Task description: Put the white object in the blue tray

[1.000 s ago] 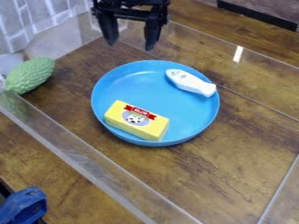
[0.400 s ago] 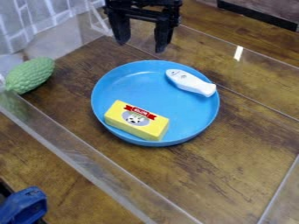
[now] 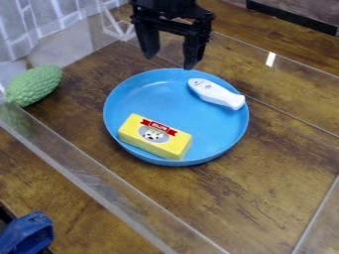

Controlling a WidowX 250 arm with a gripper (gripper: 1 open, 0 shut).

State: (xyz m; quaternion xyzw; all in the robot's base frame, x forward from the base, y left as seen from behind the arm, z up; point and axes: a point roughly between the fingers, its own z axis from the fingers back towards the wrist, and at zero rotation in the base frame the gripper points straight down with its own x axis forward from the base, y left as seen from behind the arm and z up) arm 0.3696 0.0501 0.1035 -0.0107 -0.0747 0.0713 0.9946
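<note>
The white object (image 3: 216, 94) lies inside the blue tray (image 3: 133, 99), on its right side near the rim, with its long axis running from upper left to lower right. A yellow block with a red label (image 3: 155, 136) rests in the tray's front part. My gripper (image 3: 173, 50) hangs above the tray's far edge, pointing down, its two black fingers (image 3: 149, 43) apart with nothing between them. It is up and to the left of the white object and does not touch it.
A green bumpy object (image 3: 34, 85) lies at the left on the wooden table (image 3: 265, 179). A blue thing (image 3: 24, 236) shows at the bottom left corner. Clear plastic sheets cover parts of the tabletop.
The gripper has moved right and slightly down in the picture, toward the tray's far rim, and rolled a little. It stays open. The objects in the tray have not moved.
</note>
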